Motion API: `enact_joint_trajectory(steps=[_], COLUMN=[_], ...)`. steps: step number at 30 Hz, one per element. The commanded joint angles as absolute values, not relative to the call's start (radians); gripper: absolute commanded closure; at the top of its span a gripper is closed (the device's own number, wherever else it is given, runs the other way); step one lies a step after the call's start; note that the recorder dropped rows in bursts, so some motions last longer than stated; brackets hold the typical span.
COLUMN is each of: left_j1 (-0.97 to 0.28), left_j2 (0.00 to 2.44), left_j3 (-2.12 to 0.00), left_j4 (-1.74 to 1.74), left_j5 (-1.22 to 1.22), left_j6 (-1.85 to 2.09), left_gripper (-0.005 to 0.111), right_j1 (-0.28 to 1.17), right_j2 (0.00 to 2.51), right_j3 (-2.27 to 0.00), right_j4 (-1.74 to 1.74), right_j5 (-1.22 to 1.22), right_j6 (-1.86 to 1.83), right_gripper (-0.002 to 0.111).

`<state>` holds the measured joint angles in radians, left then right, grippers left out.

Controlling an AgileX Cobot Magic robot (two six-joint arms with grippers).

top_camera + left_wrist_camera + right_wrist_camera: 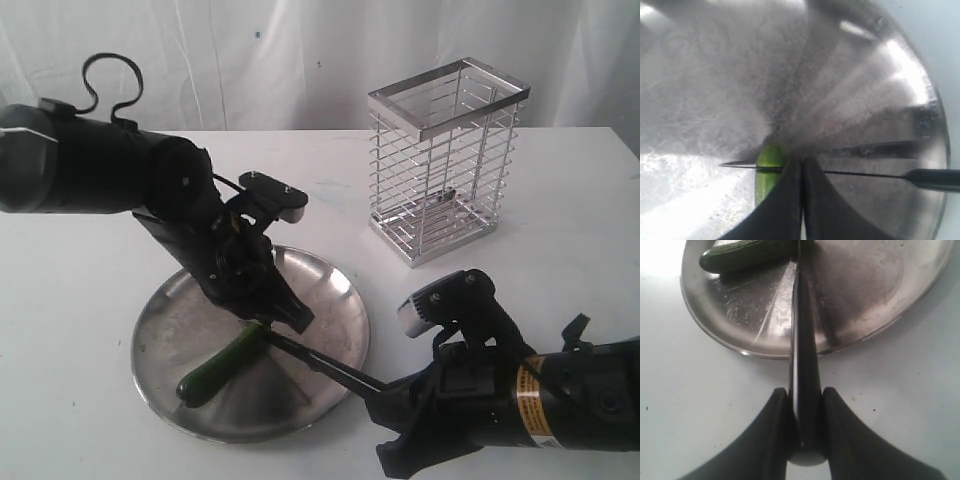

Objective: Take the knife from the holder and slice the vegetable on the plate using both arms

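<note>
Knife (320, 362) and vegetable (220, 365) meet right beneath the left claw (290, 312), on the round steel plate (160, 330). The left claw is clenched, its two fingers nearly shut with just a sliver of a gap between them. Their tips are over the back of the knife's blade, just beside the vegetable near one end. The dark green vegetable stretches out from under that claw and lies flat on the plate. The knife's thin edge crosses the vegetable and runs beneath the left claw's tips, with the blade standing on edge and its point poking slightly past the far side.

The right claw (805, 392) is grasping the knife by its black handle. Its fingers squeeze either side, and the butt of the handle sits deep between them. From this claw the blade runs straight out, over the plate's rim and on to the vegetable. The right claw itself hangs over the white counter (570, 250), just outside the plate. Well beyond the right claw, further back on the counter, the wire holder (445, 160) stands upright, apart from the plate.
</note>
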<state>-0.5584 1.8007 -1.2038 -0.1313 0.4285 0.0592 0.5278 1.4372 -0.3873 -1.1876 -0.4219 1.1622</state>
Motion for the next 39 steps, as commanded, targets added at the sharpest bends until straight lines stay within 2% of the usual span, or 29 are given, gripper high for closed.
enact_joint_trajectory(steps=[1, 15, 23, 39], left_j1=[-0.561, -0.561, -0.561, -0.561], left_j2=[1.733, 1.786, 1.786, 1.786], left_j3=[-1.199, -1.199, -1.199, -1.199], left_j4=[-0.076, 0.024, -0.26, -0.254], left_j5=[0.468, 0.557, 0.472, 0.488], left_j6=[0.062, 0.053, 0.159, 0.166], left_gripper=[0.107, 0.107, 0.107, 0.107], right_j1=[0.529, 0.529, 0.529, 0.529], right_j2=[1.434, 1.434, 1.434, 1.574], right_j3=[-0.384, -0.384, -0.397, -0.454], right_j4=[-1.181, -1.231, -1.235, -1.238], right_j5=[-0.426, -0.405, -0.417, -0.458], right_j6=[1.163, 1.214, 1.218, 1.216], right_gripper=[0.108, 0.108, 0.108, 0.108])
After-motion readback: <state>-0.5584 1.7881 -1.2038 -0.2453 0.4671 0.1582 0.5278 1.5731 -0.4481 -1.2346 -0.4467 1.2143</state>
